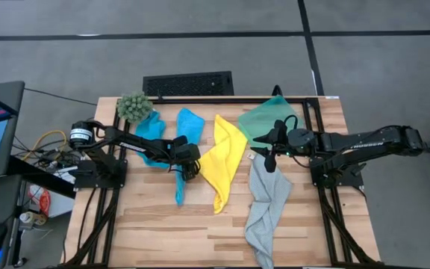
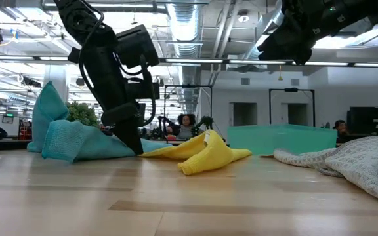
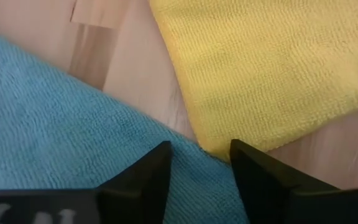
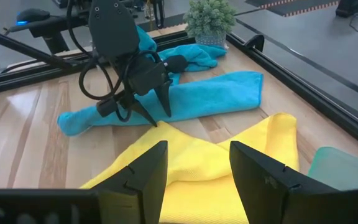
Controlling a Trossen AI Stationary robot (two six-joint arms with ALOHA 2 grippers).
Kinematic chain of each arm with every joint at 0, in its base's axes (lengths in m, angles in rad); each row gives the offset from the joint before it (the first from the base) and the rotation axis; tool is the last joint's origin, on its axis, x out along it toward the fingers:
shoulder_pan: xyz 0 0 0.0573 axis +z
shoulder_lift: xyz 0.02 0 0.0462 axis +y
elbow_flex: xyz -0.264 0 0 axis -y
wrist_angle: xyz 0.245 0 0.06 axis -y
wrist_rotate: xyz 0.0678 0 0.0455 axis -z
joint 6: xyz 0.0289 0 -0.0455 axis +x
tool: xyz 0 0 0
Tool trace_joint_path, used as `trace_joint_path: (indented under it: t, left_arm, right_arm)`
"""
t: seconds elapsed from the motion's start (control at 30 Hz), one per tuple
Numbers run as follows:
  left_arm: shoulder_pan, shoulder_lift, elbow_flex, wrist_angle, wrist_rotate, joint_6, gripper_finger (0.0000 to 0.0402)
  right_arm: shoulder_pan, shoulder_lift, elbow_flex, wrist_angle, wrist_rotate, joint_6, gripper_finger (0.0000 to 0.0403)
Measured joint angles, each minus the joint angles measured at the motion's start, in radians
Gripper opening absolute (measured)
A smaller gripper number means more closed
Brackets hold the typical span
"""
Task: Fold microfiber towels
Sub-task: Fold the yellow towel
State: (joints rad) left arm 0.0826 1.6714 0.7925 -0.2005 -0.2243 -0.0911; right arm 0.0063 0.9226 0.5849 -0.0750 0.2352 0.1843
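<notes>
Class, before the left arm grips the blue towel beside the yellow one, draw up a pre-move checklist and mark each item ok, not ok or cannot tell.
1. Left gripper down at the blue towel: ok.
2. Its fingers apart: ok.
3. Only blue cloth between them, not the yellow towel: cannot tell, edges meet there.
4. Right gripper clear, raised over the grey towel: ok.
5. Plant out of the way: ok.

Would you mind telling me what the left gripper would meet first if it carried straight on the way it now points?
Most likely the blue towel: the left gripper points down with open jaws straddling its edge, right beside the yellow towel. Depth is unclear; it may be touching already.
</notes>
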Motion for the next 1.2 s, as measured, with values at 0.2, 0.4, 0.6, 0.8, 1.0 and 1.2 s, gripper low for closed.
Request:
trace_joint_path:
  t: [0.2,0.4,0.6,0.8,1.0,1.2]
  left_arm:
    - [0.0,0.0,0.0,0.033,-0.002,0.012,0.006]
    - [0.0,0.0,0.0,0.044,0.003,0.016,0.0007]
    - [-0.007,0.0,0.007,0.066,0.007,0.007,0.0002]
    - [-0.03,0.0,0.047,0.06,0.006,0.007,0.0001]
    - [-0.05,0.0,0.083,0.025,0.001,0.001,0.0]
    - [-0.073,0.0,0.101,0.024,-0.012,0.019,0.0]
  right_arm:
    - [0.0,0.015,0.0,0.028,0.001,0.001,0.0198]
    - [0.0,0.133,-0.001,0.104,-0.001,-0.025,0.0198]
    - [0.0,0.302,-0.001,0.304,-0.003,-0.1,0.0198]
    - [-0.016,0.453,0.013,0.492,-0.035,-0.169,0.0198]
    - [-0.03,0.601,0.115,0.494,-0.117,-0.219,0.0198]
    - [-0.03,0.744,0.224,0.489,-0.209,-0.359,0.0198]
